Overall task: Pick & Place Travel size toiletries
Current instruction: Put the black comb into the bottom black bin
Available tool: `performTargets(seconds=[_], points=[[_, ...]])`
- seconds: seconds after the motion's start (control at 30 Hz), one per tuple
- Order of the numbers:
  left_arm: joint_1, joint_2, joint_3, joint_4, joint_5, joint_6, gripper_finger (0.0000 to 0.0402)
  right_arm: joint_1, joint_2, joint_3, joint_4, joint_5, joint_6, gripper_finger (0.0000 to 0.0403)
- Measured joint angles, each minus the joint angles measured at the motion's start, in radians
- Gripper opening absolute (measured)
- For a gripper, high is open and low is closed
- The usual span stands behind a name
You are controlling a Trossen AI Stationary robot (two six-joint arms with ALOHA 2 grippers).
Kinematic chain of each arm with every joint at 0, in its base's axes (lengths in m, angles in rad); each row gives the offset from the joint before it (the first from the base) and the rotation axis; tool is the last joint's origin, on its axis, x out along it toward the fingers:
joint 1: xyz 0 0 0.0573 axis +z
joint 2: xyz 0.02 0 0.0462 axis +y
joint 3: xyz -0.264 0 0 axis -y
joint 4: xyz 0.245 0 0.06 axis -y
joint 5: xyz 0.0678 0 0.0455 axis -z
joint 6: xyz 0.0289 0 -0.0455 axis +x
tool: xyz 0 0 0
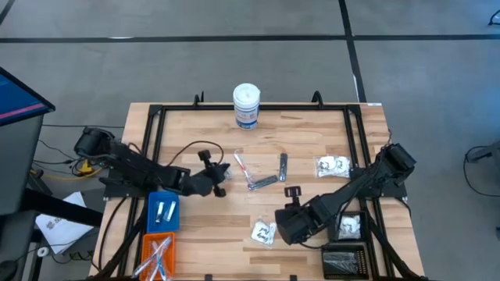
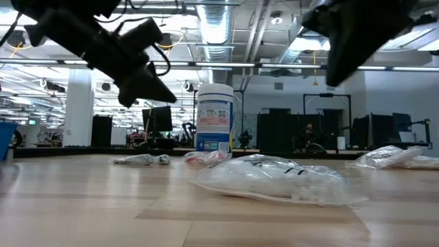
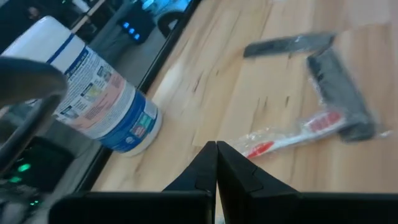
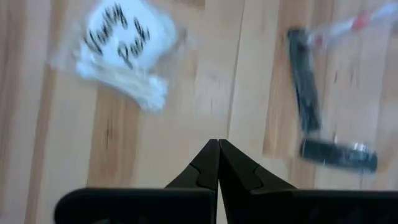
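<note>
left gripper (image 1: 221, 181): shut, empty, above the table's middle | stick (image 1: 242, 168): just beyond its tips, long axis running away from the robot, likely nearest target | right gripper (image 1: 291, 224): shut, empty | packet (image 1: 264, 232): just left of it

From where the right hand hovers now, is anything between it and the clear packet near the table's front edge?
Nothing visible. The right hand, shut and empty, hovers beside the clear packet, with only bare table between. The black pieces lie farther back.
</note>
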Motion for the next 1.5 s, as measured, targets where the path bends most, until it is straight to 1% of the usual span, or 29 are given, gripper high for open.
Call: performTargets(seconds=[0.1,0.17,0.27,0.33,0.43,0.53,0.63,0.8,0.87,0.9,0.93,1.03,1.1,1.17,1.23,1.3,1.33,1.43,1.47,1.5], points=[[0.010,0.091,0.064,-0.040,-0.034,-0.016,0.0000,-0.007,0.000,0.000,0.040,0.048,-0.034,0.0000],[0.011,0.158,0.106,-0.047,-0.069,-0.015,0.0000,-0.015,0.000,0.000,0.048,0.098,-0.040,0.0000],[0.012,0.245,0.165,-0.055,-0.102,-0.004,0.0000,-0.031,0.000,0.000,0.047,0.180,-0.024,0.0000],[0.011,0.288,0.198,-0.052,-0.106,0.023,0.0000,-0.049,0.000,-0.005,0.049,0.209,0.011,0.0000],[0.007,0.316,0.222,-0.054,-0.098,0.034,0.0000,-0.093,0.000,-0.024,0.039,0.211,0.086,0.0000],[0.002,0.312,0.225,-0.049,-0.087,0.032,0.0000,-0.148,0.000,-0.057,0.041,0.210,0.140,0.0000],[-0.005,0.304,0.223,-0.053,-0.078,0.025,0.0000,-0.209,0.001,-0.086,0.044,0.173,0.154,0.0000],[-0.008,0.301,0.222,-0.052,0.049,-0.037,0.0000,-0.316,-0.003,-0.128,0.048,0.133,0.154,0.0000],[-0.008,0.301,0.221,-0.050,0.109,-0.056,0.0000,-0.361,-0.037,-0.179,0.071,0.106,0.154,0.0000],[-0.008,0.301,0.216,-0.050,0.133,-0.066,0.0000,-0.386,-0.069,-0.214,0.131,0.089,0.149,0.0000],[-0.008,0.301,0.213,-0.053,0.148,-0.070,0.0000,-0.411,-0.108,-0.261,0.232,0.056,0.136,0.0000],[-0.021,0.301,0.205,-0.050,0.156,-0.083,0.0000,-0.487,-0.255,-0.445,0.531,-0.092,0.109,0.0000],[-0.031,0.301,0.203,-0.053,0.156,-0.092,0.0000,-0.537,-0.357,-0.559,0.690,-0.156,0.161,0.0000],[-0.039,0.301,0.203,-0.048,0.157,-0.095,0.0000,-0.580,-0.447,-0.650,0.753,-0.180,0.254,0.0000],[-0.039,0.301,0.203,-0.024,0.169,-0.094,0.0000,-0.611,-0.511,-0.717,0.753,-0.192,0.320,0.0000],[-0.022,0.301,0.203,0.038,0.234,-0.063,0.0000,-0.626,-0.556,-0.761,0.752,-0.214,0.356,0.0000],[-0.007,0.301,0.203,0.077,0.284,-0.041,0.0000,-0.629,-0.575,-0.777,0.753,-0.227,0.365,0.0000],[0.065,0.301,0.208,0.206,0.509,-0.017,0.0000,-0.629,-0.602,-0.806,0.751,-0.233,0.372,0.0000],[0.092,0.301,0.219,0.230,0.574,-0.016,0.0000,-0.629,-0.605,-0.812,0.751,-0.233,0.372,0.0000],[0.120,0.302,0.234,0.243,0.617,-0.017,0.0000,-0.630,-0.605,-0.816,0.749,-0.232,0.373,0.0000]])
